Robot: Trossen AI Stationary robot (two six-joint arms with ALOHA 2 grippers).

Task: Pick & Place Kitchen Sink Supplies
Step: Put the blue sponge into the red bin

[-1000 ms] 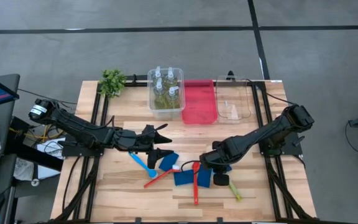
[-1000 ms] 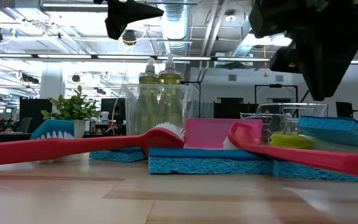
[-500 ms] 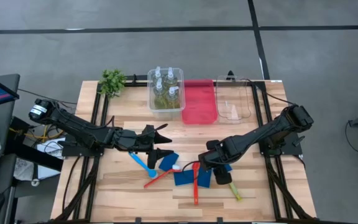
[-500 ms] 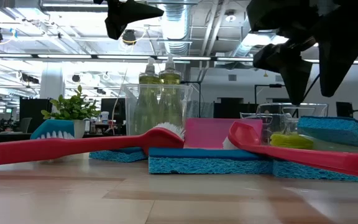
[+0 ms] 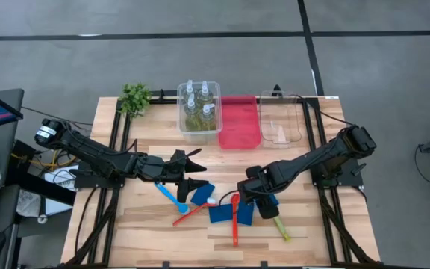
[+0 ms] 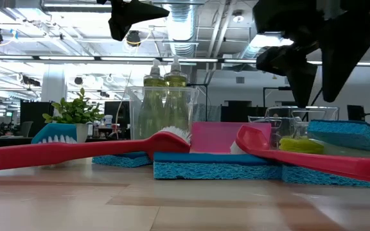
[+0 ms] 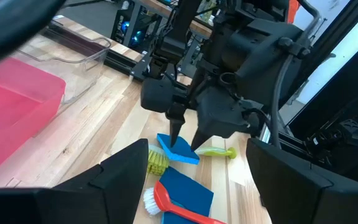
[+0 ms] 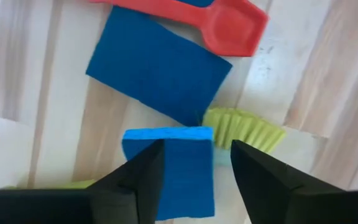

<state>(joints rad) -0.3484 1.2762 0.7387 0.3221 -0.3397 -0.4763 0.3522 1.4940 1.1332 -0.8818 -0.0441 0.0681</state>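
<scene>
You have four small clear bottles of yellow-green liquid with white tops (image 5: 198, 105) standing upright together, packed close at the back of the desk. Toward the front, the flat blue rectangular sponges lie scattered: one (image 5: 202, 194) to the left, one (image 5: 221, 213) flat in the middle under the red brush's handle, and another (image 8: 157, 73) just beside it. A fourth sponge (image 8: 184, 169) rests partly on the yellow-green brush's bristles (image 8: 244, 133). A thin blue long-handled brush (image 5: 172, 196) lies to the left, touching the left sponge. Two thin red long-handled brushes (image 5: 234, 220) cross the sponges. The yellow-green brush (image 5: 281, 226) lies to the right.
</scene>
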